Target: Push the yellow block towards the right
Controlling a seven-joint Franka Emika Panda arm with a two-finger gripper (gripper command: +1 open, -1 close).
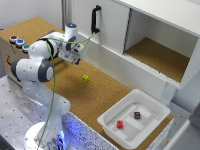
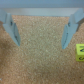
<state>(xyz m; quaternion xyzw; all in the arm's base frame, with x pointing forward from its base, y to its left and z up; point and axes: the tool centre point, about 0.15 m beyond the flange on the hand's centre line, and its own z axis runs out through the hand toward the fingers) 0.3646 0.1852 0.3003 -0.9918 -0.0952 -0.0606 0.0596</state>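
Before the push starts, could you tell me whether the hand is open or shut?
Open: the wrist view shows its fingers spread apart over bare cork.

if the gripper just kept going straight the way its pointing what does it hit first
Probably the bare cork tabletop: the wrist view shows only cork between the open gripper fingers. The yellow block sits off to one side, outside that line.

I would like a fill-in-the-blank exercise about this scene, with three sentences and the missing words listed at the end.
1. The yellow block lies on the ____ countertop.
2. The white tray holds a red block and a dark ____ block.
3. In the wrist view, the end effector has its fingers spread ____, with nothing between them.

Missing words: cork; purple; open
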